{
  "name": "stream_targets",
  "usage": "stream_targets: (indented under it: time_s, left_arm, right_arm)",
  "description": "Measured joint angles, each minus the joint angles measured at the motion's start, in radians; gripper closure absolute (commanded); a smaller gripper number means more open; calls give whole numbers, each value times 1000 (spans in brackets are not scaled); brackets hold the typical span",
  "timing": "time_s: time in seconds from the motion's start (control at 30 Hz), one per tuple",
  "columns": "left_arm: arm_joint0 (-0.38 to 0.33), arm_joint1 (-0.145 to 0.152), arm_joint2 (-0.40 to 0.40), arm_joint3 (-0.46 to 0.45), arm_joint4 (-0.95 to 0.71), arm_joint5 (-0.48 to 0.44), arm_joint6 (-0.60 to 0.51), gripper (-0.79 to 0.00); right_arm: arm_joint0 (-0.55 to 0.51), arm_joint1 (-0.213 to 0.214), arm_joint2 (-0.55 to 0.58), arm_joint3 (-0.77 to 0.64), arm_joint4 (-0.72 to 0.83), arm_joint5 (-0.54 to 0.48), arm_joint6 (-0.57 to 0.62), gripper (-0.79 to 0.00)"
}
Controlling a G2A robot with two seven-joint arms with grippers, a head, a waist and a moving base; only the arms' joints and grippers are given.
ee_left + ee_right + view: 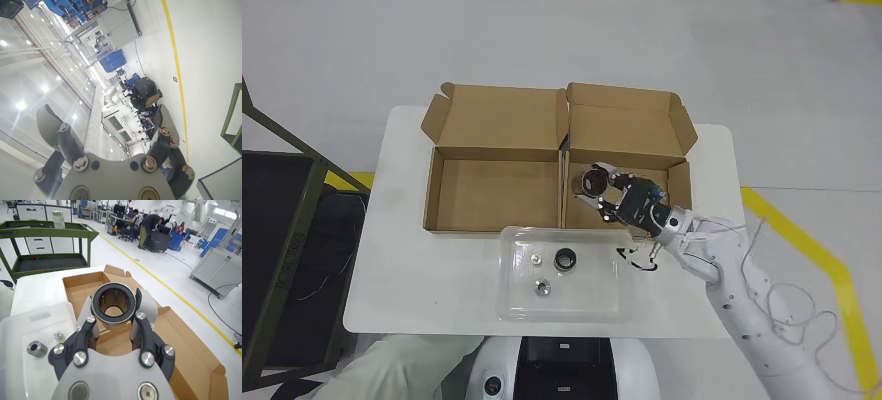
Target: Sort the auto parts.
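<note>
Top view | right arm (722, 275) over right box (627, 125) | jaws gripping bearing (593, 182)

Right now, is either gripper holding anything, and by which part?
The right gripper holds a metal bearing by its round outer wall, a finger on each side. The left gripper is open and empty.

bearing (113, 319) flanks behind jaws
</note>
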Motion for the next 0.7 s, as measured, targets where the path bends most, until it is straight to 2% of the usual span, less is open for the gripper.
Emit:
stream_targets:
  time_s: [0.43, 0.7]
  left_arm:
    - [0, 0, 0, 0, 0, 0, 0, -785]
    - [0, 0, 0, 0, 0, 0, 0, -785]
  right_arm:
    - [107, -27, -81, 197, 43, 26, 135, 0]
    - [150, -43, -120, 290, 49, 50, 168, 0]
